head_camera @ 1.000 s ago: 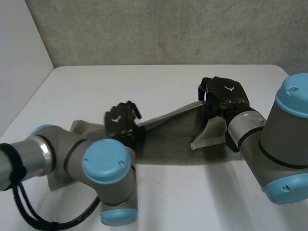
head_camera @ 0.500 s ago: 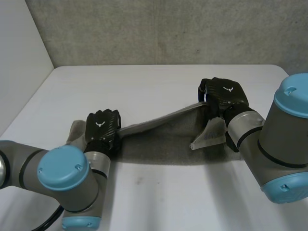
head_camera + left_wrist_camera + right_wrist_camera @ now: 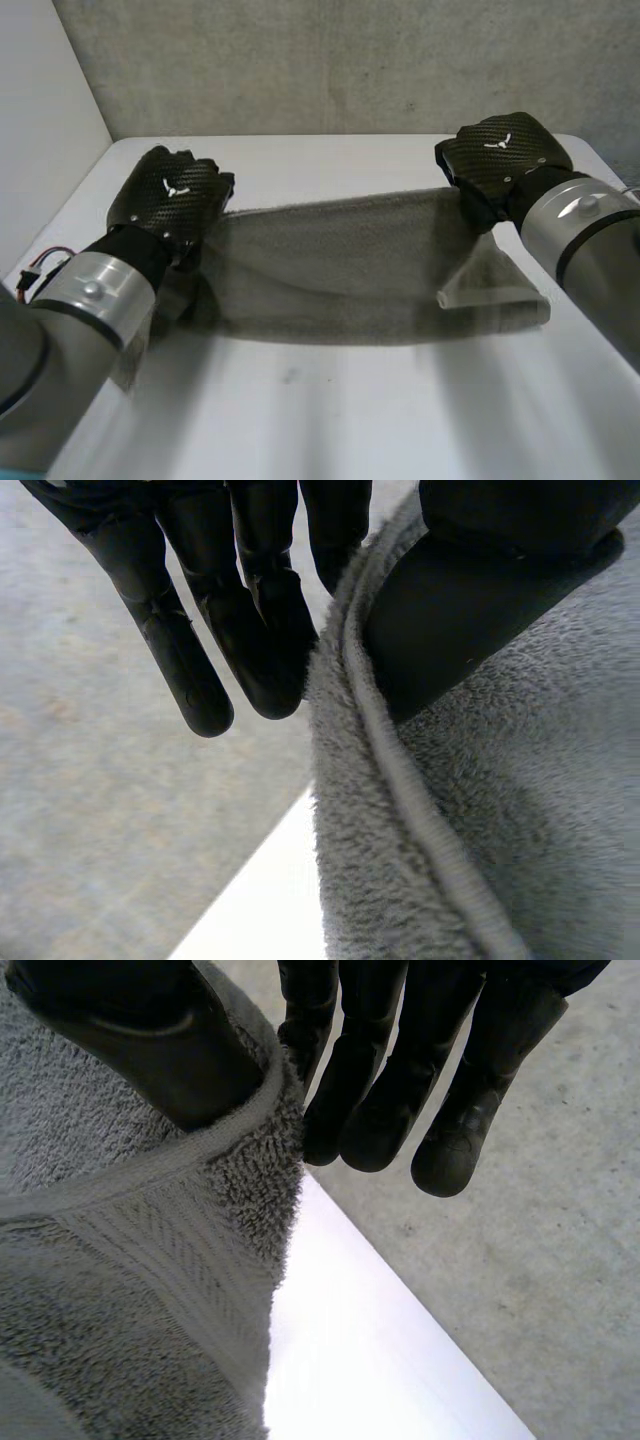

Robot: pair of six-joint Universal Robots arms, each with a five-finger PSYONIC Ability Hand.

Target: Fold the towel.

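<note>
The towel (image 3: pixel 340 262) is pinched by thumb and fingers of the left hand (image 3: pixel 170 198) and right hand (image 3: pixel 500 155), stretched between them.

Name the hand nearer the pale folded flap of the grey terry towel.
Right. The right hand pinches the grey towel's raised edge just above the flap; the left hand pinches the far end.
</note>
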